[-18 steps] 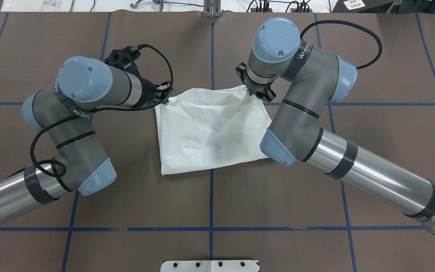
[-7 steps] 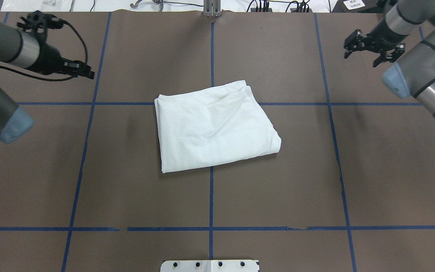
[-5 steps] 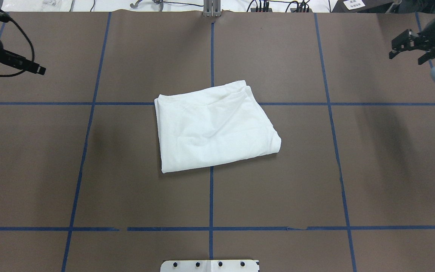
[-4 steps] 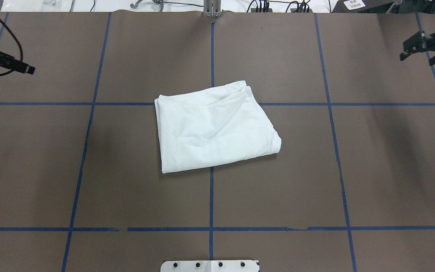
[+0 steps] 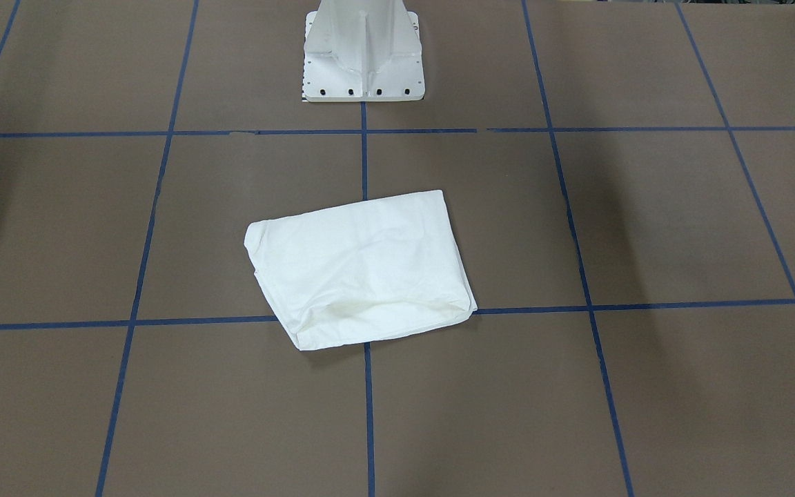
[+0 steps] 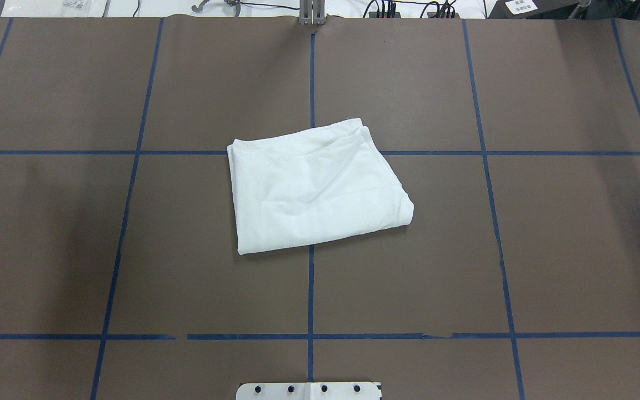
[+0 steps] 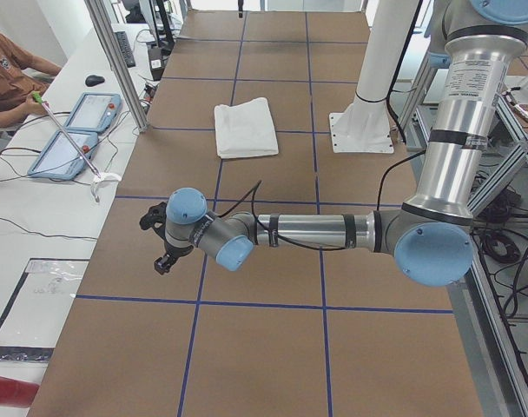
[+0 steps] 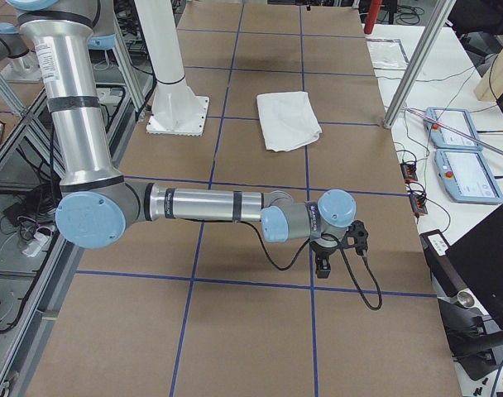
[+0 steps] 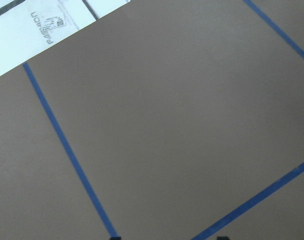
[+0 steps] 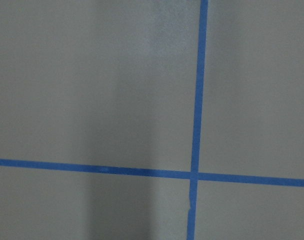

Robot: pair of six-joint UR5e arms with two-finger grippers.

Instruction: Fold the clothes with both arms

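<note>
I see folded shirt point(image 6: 314, 186) lying free, midway between left gripper point(image 7: 157, 246) and right gripper point(image 8: 338, 248), well apart from both. Openings: left mostly open and still opening, right fully open.

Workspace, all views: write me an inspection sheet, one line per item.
Surface: brown table cover with blue tape grid, flat.
Job's things: white T-shirt folded into a compact rectangle, mid-table, nothing touching it.
Clutter: nothing seen.
Grippers: left gripper and right gripper over bare table ends, far from the T-shirt; left mostly open and still opening, right fully open.
Cables: black cable looped at each wrist; more beyond the far edge.
Surroundings: white pedestal base; seated person and two tablets at a side bench.
</note>
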